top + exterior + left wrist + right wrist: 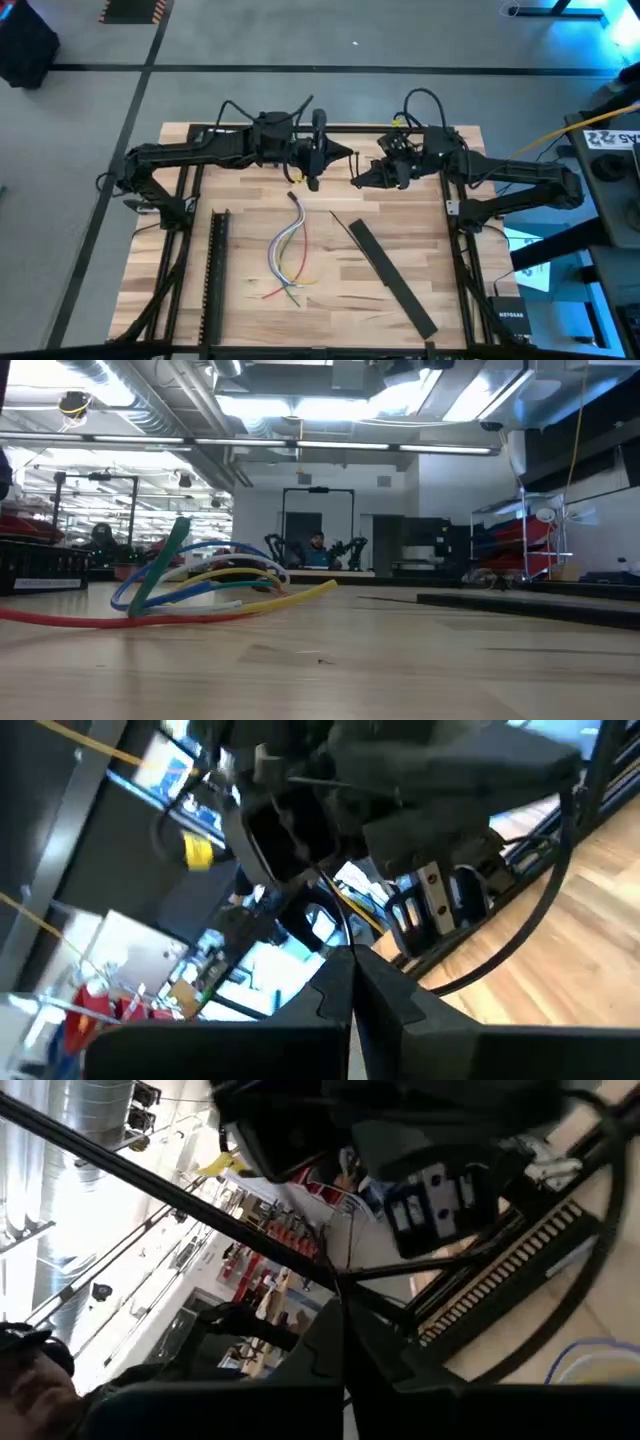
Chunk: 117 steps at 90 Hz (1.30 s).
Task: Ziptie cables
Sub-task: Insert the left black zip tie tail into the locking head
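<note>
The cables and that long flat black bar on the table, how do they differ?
The cables are thin, curved and multicoloured, fanning out loosely; the black bar is one flat, straight, dark piece. The cables lie mid-table, the black bar diagonally nearer the right arm's side. Both rest on the wooden table, untouched.

I see the loose bundle of thin curved cables, white, grey, blue, yellow, green and red, lying fanned on the wooden tabletop's middle.
</note>
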Motion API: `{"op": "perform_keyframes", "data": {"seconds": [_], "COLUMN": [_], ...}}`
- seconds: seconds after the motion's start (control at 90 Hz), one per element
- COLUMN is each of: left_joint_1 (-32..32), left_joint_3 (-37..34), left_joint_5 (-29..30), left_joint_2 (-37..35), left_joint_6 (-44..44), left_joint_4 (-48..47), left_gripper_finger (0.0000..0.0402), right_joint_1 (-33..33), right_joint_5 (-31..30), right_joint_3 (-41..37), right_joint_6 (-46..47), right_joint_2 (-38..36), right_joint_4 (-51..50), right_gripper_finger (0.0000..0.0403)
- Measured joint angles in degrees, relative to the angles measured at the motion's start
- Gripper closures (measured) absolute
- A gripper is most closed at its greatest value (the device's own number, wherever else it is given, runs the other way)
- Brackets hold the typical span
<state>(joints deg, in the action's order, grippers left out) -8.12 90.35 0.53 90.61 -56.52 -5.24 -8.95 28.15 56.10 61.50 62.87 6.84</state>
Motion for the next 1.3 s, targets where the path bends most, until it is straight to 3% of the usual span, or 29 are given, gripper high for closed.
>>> {"op": "perform_keyframes", "data": {"seconds": [0.6, 0.922, 1.033, 1.3], "left_joint_1": [-0.05, 1.50, 1.90, 1.81], "left_joint_3": [0.02, 0.02, 0.02, 0.02], "left_joint_5": [-0.26, 0.22, 4.33, 7.21], "left_joint_2": [-0.26, -0.07, -0.09, -0.09], "left_joint_6": [5.37, -0.58, -3.82, -6.74], "left_joint_4": [3.70, 0.47, -0.88, -4.61], "left_gripper_finger": [0.0401, 0.0401, 0.0401, 0.0401], "right_joint_1": [-0.02, -0.07, 0.47, 3.04], "right_joint_5": [0.33, -0.04, -0.41, -2.14], "right_joint_3": [-0.02, -0.04, -0.04, -0.04], "right_joint_6": [-0.49, -0.40, 3.30, 14.49], "right_joint_2": [0.57, 1.11, 1.22, 1.16], "right_joint_4": [-5.64, -5.33, -5.35, -5.63], "right_gripper_finger": [0.0403, 0.0403, 0.0403, 0.0403]}}
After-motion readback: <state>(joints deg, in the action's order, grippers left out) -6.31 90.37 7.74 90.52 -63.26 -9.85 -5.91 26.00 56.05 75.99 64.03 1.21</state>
